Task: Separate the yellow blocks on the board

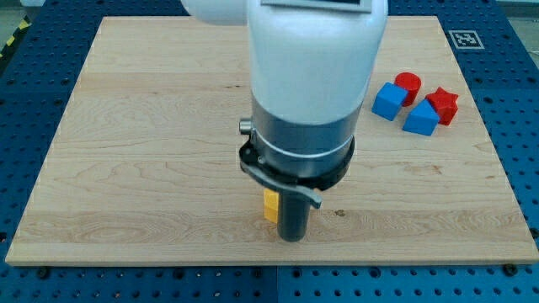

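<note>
A yellow block (pixel 270 205) shows as a small sliver at the view's lower middle, mostly hidden behind my arm; its shape cannot be made out. No second yellow block is visible. My tip (pixel 291 239) is at the lower end of the dark rod, directly to the right of the yellow block and touching or almost touching it. The white and grey arm body (pixel 307 84) covers the middle of the wooden board (pixel 126 126).
At the view's upper right sits a cluster: a blue cube (pixel 389 101), a red cylinder (pixel 408 84), a second blue block (pixel 421 119) and a red star-shaped block (pixel 444 104). A fiducial marker (pixel 465 39) is at the board's top right corner.
</note>
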